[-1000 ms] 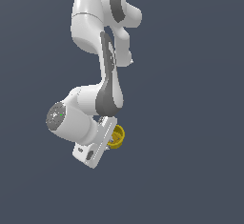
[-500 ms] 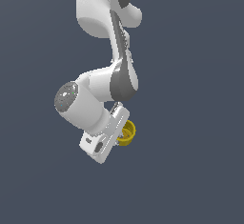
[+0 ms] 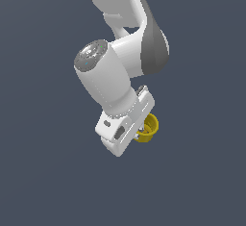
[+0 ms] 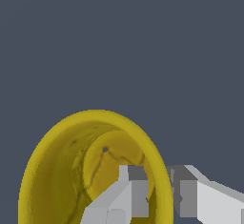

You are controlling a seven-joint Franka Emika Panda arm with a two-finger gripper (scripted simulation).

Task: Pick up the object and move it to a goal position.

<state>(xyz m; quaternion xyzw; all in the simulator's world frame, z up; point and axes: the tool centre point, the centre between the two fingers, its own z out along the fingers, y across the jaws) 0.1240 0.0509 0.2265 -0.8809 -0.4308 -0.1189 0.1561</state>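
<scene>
The object, a small yellow hollow cup [image 3: 150, 128], hangs in mid-air behind my white gripper [image 3: 140, 132], partly hidden by the hand in the exterior view. In the wrist view the object [image 4: 62, 161] fills the lower left of the frame with its mouth facing the camera. One finger [image 4: 128, 194] sits inside the cup and the other finger [image 4: 190, 194] outside, so the thin rim is pinched between them. My gripper [image 4: 159, 192] is shut on that rim.
The white arm [image 3: 125, 56] rises to the top of the exterior view. Around it is only a plain dark grey-blue background, with no table or other objects in sight.
The arm has swung toward the camera and to the exterior view's right, carrying the cup with it. The hand looks much larger now. The grip on the cup is unchanged.
</scene>
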